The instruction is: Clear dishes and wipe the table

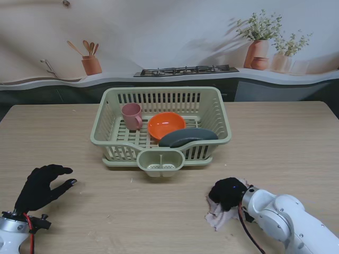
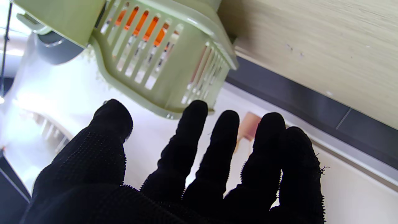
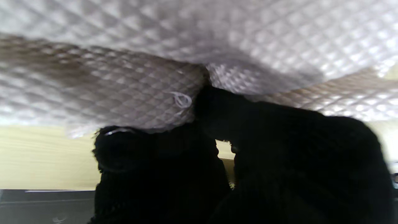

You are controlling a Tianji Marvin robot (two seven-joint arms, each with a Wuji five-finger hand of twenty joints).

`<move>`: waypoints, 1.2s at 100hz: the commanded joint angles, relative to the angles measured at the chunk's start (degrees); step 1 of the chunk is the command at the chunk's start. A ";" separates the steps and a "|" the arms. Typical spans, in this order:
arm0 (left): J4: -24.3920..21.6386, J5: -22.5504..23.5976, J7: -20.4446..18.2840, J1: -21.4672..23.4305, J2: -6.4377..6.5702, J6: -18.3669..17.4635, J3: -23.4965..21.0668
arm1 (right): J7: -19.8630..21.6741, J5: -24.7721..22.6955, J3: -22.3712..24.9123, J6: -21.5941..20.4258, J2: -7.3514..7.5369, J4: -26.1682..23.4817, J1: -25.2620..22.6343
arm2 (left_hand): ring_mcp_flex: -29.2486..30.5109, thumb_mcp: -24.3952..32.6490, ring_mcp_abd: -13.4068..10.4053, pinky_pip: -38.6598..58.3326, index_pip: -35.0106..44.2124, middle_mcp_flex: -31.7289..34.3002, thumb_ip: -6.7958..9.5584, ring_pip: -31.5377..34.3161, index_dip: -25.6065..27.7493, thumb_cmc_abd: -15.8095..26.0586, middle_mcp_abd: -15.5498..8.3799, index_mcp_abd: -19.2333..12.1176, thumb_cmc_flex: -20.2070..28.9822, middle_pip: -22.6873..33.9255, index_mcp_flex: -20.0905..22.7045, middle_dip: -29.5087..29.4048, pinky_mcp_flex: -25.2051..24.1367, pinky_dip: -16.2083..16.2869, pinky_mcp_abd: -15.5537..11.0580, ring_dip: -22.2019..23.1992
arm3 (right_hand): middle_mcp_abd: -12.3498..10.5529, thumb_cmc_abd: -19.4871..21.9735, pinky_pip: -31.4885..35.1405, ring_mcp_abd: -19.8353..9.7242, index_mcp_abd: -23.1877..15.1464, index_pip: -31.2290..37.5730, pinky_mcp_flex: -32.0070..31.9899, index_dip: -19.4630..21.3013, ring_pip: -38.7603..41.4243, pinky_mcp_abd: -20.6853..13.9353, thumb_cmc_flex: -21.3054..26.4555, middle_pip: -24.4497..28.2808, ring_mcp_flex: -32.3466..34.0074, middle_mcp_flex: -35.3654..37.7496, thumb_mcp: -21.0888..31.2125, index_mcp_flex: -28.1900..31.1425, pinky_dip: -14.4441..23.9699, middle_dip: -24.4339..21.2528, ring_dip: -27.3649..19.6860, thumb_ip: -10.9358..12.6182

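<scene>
On the wooden table (image 1: 296, 137) we see the pale green slatted plastic dish basket (image 1: 220, 114) holding a dark grey plate (image 1: 188, 137), an orange bowl (image 1: 166, 125) and a pink cup (image 1: 131, 115). Near us, our right hand (image 1: 228, 192) presses closed onto a crumpled pale quilted cloth (image 1: 216, 219); our left hand (image 1: 42, 186) hovers empty, fingers spread.

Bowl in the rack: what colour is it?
Orange. The bowl shows best in the stand view, between the pink cup and the dark plate.

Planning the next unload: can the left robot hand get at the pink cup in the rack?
Probably yes: the left robot hand is open, and the pink cup stands upright in the dish rack, uncovered, on its left side.
</scene>
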 commanded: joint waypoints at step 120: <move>0.18 -0.23 -0.91 -0.07 -0.08 -0.33 0.00 | -0.75 -9.47 7.63 -5.04 -1.08 4.53 -5.14 | -1.48 -1.22 2.08 0.32 -0.20 -1.00 1.54 0.07 0.35 2.18 1.58 0.51 1.79 -0.11 2.20 -1.13 -0.86 -0.63 -0.63 0.37 | -2.92 1.25 1.12 -0.74 5.76 -8.52 0.81 -5.35 2.52 -9.42 2.16 -9.65 1.27 -0.22 -3.17 -0.87 0.59 -6.54 0.39 -1.17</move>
